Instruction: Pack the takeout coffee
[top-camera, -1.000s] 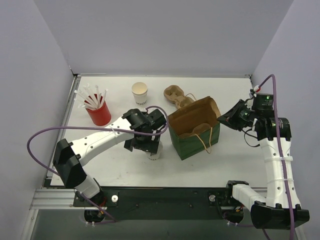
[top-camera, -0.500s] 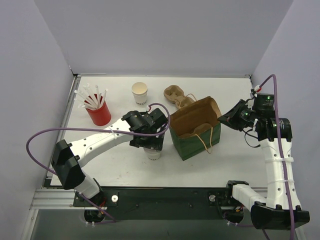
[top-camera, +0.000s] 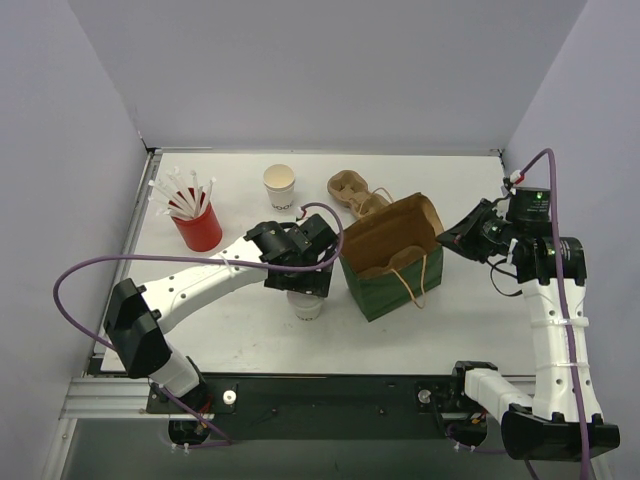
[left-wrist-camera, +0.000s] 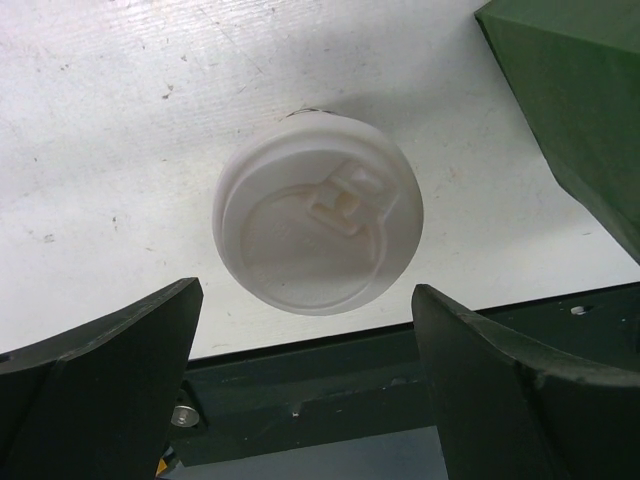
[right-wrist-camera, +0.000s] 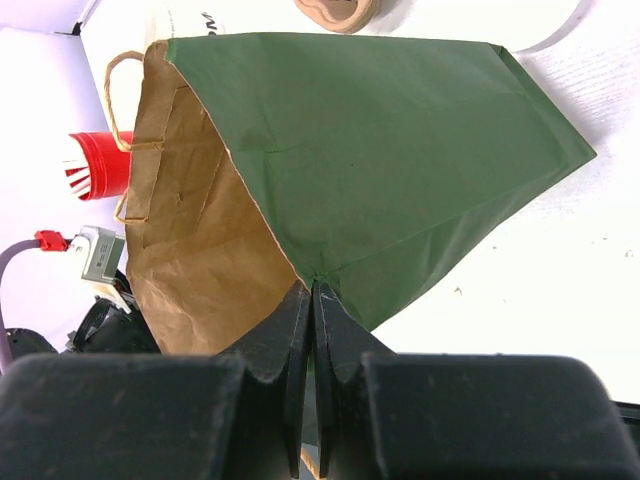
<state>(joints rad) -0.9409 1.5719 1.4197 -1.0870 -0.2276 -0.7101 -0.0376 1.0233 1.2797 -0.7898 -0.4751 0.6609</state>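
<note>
The takeout coffee cup, white with a cream rim and dark print, stands open at the back of the table. A second white cup capped with a white lid stands near the front, left of the green paper bag. My left gripper hovers open just above the lidded cup, touching nothing. In the left wrist view the lid lies between and ahead of the spread jaws of the left gripper. My right gripper is shut on the bag's right rim, holding the mouth open.
A brown pulp carrier lies behind the bag. A red cup of white straws stands at the left. The table's front edge and black frame are close in front of the lidded cup.
My left gripper has shifted a little back and to the right over the lidded cup, uncovering more of it. The right arm and bag have not moved.
</note>
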